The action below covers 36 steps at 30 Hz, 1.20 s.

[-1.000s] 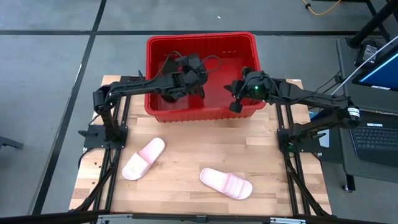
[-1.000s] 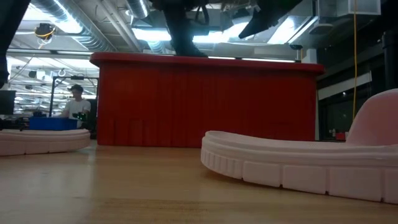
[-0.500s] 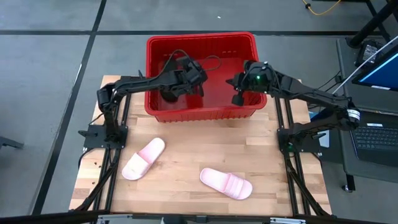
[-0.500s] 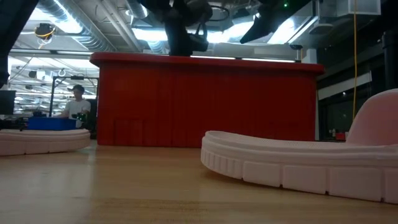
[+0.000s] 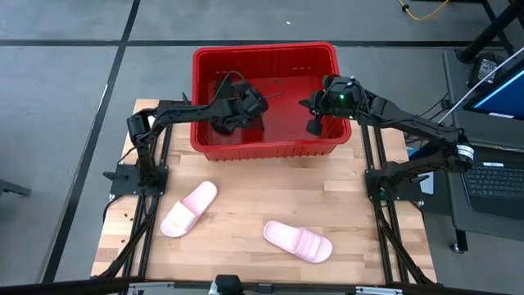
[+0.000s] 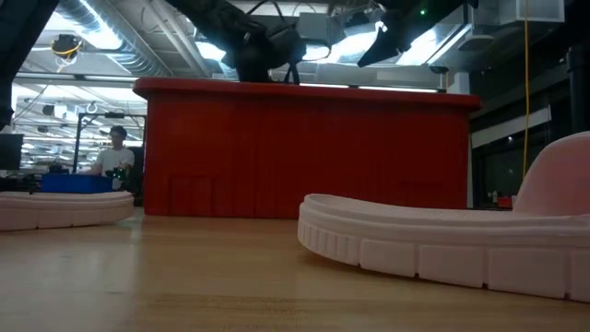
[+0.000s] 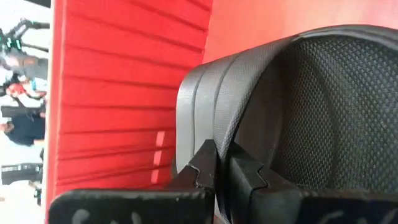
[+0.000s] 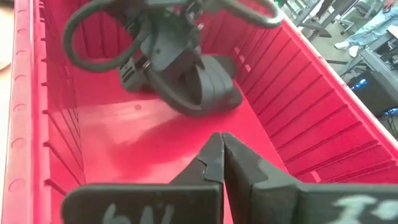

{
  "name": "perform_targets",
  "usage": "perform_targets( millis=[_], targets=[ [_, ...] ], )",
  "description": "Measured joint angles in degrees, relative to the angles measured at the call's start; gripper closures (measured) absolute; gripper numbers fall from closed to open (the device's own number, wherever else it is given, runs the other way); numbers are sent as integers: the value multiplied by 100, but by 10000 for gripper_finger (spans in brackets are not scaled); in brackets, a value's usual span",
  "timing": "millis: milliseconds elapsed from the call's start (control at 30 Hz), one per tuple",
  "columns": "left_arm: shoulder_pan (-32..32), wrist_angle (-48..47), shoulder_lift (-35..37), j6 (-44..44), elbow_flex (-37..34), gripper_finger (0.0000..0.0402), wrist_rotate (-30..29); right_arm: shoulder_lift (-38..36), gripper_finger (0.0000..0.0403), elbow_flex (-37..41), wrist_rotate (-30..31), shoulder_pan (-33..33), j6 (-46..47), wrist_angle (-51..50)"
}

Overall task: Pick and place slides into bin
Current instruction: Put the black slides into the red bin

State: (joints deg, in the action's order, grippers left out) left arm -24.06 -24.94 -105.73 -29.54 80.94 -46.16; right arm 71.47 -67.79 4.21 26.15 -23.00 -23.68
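Observation:
The red bin (image 5: pixel 266 49) stands at the table's far side. My left gripper (image 5: pixel 244 109) reaches down into it, shut on a black slide (image 8: pixel 196 84). The slide is tilted, and its lower end is near the bin's floor (image 8: pixel 155 134); whether it touches, I cannot tell. My right gripper (image 8: pixel 222 155) hangs shut and holding nothing over the bin's right part (image 5: pixel 315 127). Two pale pink slides lie sole down on the wooden table, one near left (image 5: pixel 188 209) and one near the middle (image 5: pixel 297 242). My left gripper pinches the black slide's wide strap at its edge (image 7: pixel 208 134) between its two fingers; the ribbed outer face (image 7: pixel 199 87) lies on one side and the mesh lining (image 7: pixel 329 106) on the other. The fingers slant down into the bin from the left.
The bin's ribbed walls (image 7: pixel 124 81) close in around both grippers. In the low view the bin's front wall (image 6: pixel 304 148) hides its inside, and the pink slide (image 6: pixel 442 244) fills the near right. A laptop (image 5: pixel 499 176) sits off the table's right. A person (image 6: pixel 112 152) sits far behind.
My left gripper has sunk deeper into the bin with the black slide, staying shut on its strap, and has rolled a little. My right gripper, still shut, has swung from over the bin's near wall toward the far edge, over the bin's inside. The pink slides have not moved.

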Motion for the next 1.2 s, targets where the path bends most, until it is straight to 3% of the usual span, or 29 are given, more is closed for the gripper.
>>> perform_targets(
  millis=[300, 1200],
  targets=[
    [-29, 811, 7, -481, -362, 395, 109, 0, 397, 0, 0, 0, 31, 34],
    [-376, 803, 7, -850, -373, 395, 399, 1, 397, -1, 0, 0, 68, 28]
  ],
)
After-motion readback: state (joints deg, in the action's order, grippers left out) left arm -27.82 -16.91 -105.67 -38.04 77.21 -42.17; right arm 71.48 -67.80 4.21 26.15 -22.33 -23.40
